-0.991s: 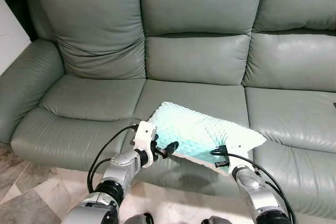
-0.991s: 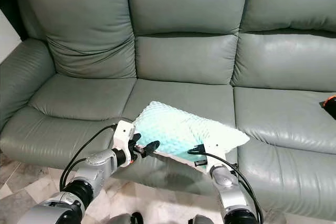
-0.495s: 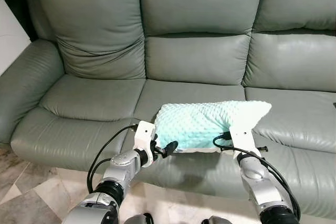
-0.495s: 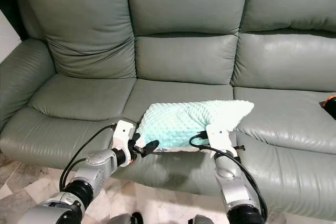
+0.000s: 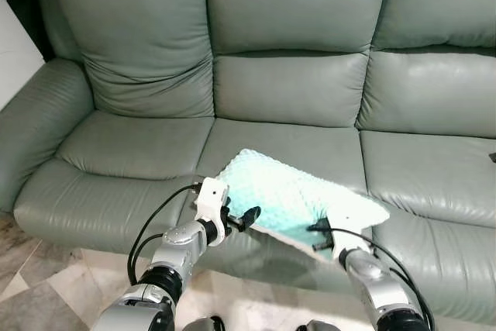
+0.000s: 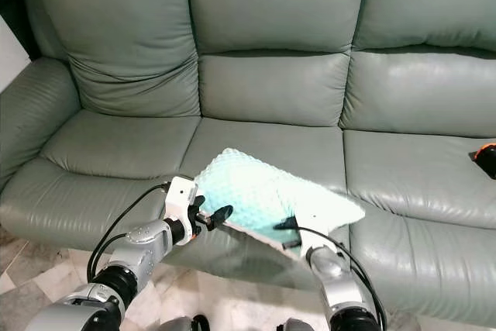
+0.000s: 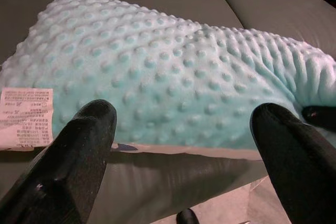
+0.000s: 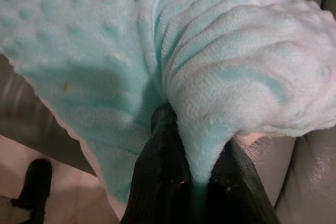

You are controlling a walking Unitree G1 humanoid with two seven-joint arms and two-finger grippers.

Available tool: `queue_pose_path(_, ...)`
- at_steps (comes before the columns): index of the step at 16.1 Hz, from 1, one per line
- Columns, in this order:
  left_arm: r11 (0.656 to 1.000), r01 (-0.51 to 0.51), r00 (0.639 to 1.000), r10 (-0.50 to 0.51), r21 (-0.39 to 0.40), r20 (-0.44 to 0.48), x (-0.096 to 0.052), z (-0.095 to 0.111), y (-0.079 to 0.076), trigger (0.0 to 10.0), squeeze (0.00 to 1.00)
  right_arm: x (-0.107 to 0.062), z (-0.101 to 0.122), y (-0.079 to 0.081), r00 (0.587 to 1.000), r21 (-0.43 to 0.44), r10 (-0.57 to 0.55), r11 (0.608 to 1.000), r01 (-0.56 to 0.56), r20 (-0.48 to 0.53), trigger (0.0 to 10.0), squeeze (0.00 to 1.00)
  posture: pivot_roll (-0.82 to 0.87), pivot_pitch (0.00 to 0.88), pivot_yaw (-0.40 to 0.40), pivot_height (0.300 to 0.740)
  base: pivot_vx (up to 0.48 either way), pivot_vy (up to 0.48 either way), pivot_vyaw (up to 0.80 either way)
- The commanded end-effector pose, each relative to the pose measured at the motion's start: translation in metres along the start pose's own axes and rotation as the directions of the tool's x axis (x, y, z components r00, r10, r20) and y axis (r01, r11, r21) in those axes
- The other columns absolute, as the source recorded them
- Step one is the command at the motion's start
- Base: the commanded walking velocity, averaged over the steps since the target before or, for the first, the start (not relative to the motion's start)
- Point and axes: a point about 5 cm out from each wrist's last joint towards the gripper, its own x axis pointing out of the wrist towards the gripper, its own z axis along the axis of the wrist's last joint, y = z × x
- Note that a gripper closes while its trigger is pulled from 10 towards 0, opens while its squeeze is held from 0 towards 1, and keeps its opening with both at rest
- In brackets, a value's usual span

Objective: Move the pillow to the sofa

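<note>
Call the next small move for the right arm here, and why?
Probably push the right end effector forward over the seat, then open it. It is pinched on a corner of the pillow, whose near edge overhangs the front of the sofa. The left end effector is open, short of the pillow.

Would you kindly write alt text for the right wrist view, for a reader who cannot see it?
The right gripper has its jaws pinched shut on a fold of the mint-green dotted pillow, seen close up. Grey-green sofa leather lies behind, with pale floor below.
</note>
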Motion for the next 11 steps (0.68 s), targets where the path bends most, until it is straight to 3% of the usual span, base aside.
queue_pose_path(1, 1.0, -0.022, 1.0, 0.022, -0.01, -0.011, -0.002, -0.001, 0.005, 10.0, 0.0, 0.002, 0.007, -0.003, 1.0, -0.013, 0.001, 1.0, -0.001, 0.008, 10.0, 1.0, -0.13, 0.072, 0.089, 0.74, 0.0, 0.0, 0.0)
queue_pose_path(6, 0.998, -0.06, 0.998, 0.06, -0.017, 0.034, -0.003, 0.009, 0.011, 10.0, 0.0, 0.005, 0.026, -0.013, 0.999, -0.034, -0.002, 0.999, 0.004, 0.055, 10.0, 1.0, -0.14, 0.038, 0.081, 0.74, 0.0, 0.0, 0.0)
queue_pose_path(8, 0.998, -0.065, 0.997, 0.065, -0.018, 0.044, -0.003, 0.012, 0.012, 10.0, 0.0, 0.004, 0.043, -0.013, 0.989, -0.029, -0.003, 1.0, 0.007, 0.149, 10.0, 1.0, -0.15, 0.029, 0.081, 0.74, 0.0, 0.0, 0.0)
queue_pose_path(9, 0.997, -0.07, 0.996, 0.07, -0.014, 0.049, -0.002, 0.013, 0.012, 10.0, 0.0, -0.001, 0.063, -0.013, 0.95, -0.055, -0.024, 0.998, 0.043, 0.31, 3.0, 1.0, -0.15, 0.025, 0.08, 0.74, 0.0, 0.0, 0.0)
queue_pose_path(10, 0.997, -0.077, 0.995, 0.077, -0.011, 0.059, -0.002, 0.015, 0.013, 10.0, 0.0, -0.008, 0.08, -0.016, 0.894, -0.134, -0.064, 0.981, 0.137, 0.442, 0.0, 0.93, -0.15, 0.019, 0.08, 0.74, 0.0, 0.0, 0.0)
queue_pose_path(11, 0.997, -0.082, 0.995, 0.082, -0.01, 0.065, -0.002, 0.017, 0.013, 10.0, 0.0, -0.011, 0.087, -0.019, 0.865, -0.164, -0.099, 0.965, 0.204, 0.492, 0.0, 0.0, -0.15, 0.014, 0.08, 0.74, 0.0, 0.0, 0.0)
